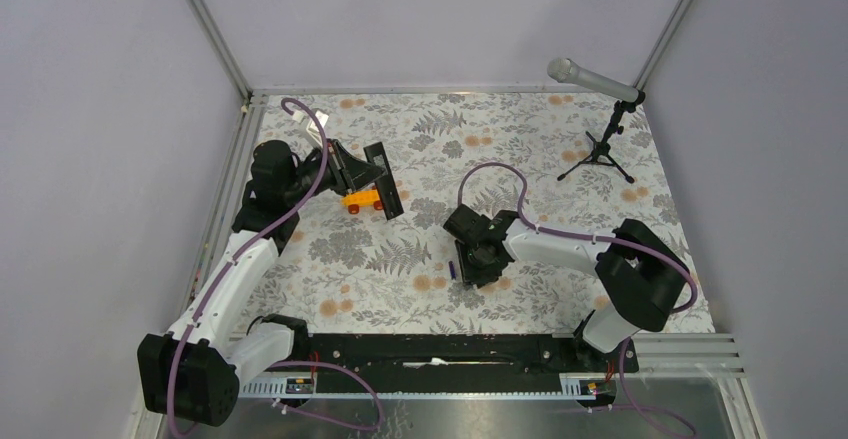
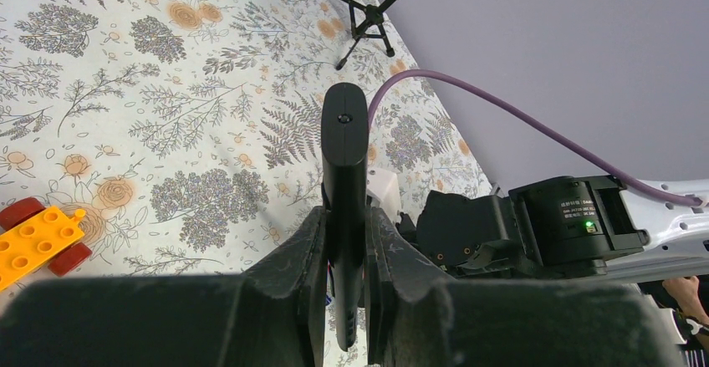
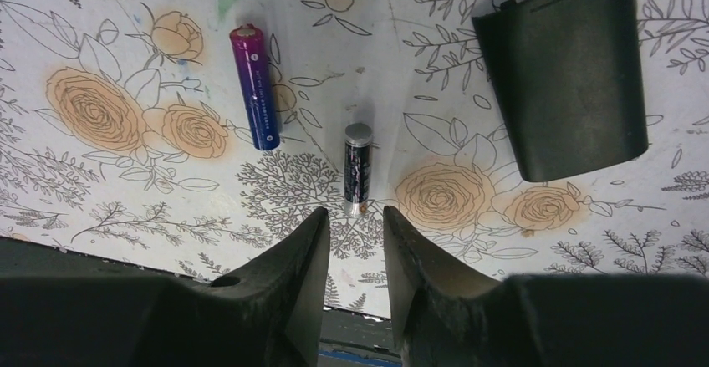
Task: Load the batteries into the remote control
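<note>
My left gripper (image 1: 366, 172) is shut on the slim black remote control (image 1: 383, 183) and holds it above the table at the back left. In the left wrist view the remote (image 2: 344, 158) stands edge-on between the closed fingers of that gripper (image 2: 345, 246). My right gripper (image 1: 486, 262) hovers low over the middle of the table. In the right wrist view it (image 3: 355, 213) is open and empty, its tips just short of the dark battery (image 3: 358, 166). The purplish-blue battery (image 3: 255, 87) lies to the left and shows in the top view (image 1: 452, 271). The dark battery is hidden in the top view.
A small flat black cover (image 3: 568, 74) lies right of the batteries. An orange toy car (image 1: 362, 199) sits under the held remote, also in the left wrist view (image 2: 33, 242). A microphone on a stand (image 1: 605, 139) is at the back right.
</note>
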You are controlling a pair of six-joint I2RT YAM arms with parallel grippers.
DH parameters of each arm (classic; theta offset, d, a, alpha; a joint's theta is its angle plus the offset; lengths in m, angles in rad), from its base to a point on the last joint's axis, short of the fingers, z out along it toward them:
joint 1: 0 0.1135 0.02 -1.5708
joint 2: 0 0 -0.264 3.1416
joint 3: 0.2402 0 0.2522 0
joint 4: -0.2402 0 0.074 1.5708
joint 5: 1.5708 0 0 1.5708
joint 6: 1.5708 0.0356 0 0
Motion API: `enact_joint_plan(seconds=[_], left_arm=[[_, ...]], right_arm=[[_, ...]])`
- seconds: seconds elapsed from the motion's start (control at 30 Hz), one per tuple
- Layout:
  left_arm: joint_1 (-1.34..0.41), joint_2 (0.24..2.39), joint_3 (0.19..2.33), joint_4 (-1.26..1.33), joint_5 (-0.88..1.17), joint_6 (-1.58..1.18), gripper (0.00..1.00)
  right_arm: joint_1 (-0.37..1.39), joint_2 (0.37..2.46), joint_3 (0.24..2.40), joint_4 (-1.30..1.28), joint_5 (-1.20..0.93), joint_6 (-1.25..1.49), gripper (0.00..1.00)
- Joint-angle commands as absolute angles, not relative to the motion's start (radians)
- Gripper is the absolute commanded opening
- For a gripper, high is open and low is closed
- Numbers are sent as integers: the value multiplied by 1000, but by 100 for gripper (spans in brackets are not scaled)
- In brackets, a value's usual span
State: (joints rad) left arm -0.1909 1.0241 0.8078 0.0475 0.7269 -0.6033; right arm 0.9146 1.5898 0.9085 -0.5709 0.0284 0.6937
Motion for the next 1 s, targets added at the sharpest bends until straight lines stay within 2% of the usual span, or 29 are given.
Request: enact_joint_plan(seconds=[0.0,0.33,0.63,0.77,0.97], left_arm=[[-186,1023,813,116,749,-607,0],[-186,1018,814,99,742,-606,0],[-186,1021,813,76,732,-604,0],[-186,1028,805,69,742,-606,0],[-186,1039,801,91,789,-655,0]], right_arm=[[920,1608,919,-547,18,698,36],[920,1659,938,-557,50,690,31],[920,1646,956,-586,80,675,12],[920,1581,970,-588,79,656,10],[920,1376,1004,-506,31,624,12]])
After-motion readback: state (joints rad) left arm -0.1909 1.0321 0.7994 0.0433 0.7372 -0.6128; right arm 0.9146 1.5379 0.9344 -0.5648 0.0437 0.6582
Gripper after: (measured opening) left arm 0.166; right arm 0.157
